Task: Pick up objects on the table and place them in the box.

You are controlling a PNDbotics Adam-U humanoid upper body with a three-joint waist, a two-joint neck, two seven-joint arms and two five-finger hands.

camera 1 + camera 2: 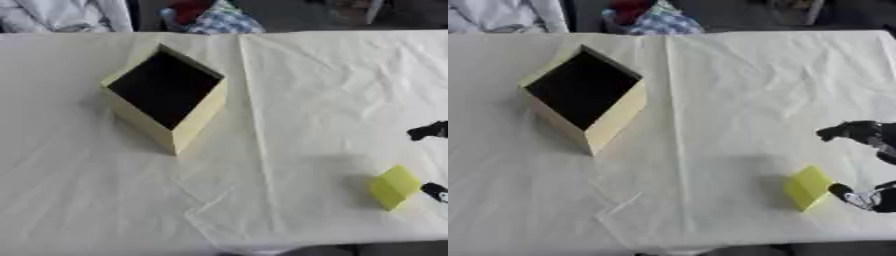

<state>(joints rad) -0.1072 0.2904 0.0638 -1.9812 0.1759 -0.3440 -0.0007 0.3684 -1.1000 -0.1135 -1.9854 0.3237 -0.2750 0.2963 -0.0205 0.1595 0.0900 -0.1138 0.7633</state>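
Reaching in from the table's right edge, the right hand (866, 165) has its fingers spread apart, one dark fingertip touching the near right side of the yellow block (808, 187) and another held above and apart, seemingly bracketing it for a grasp not yet closed. That block lies on the white tablecloth (710, 100) well apart from the open yellow box (614, 120), which sits far left, mouth up, ready to receive it.
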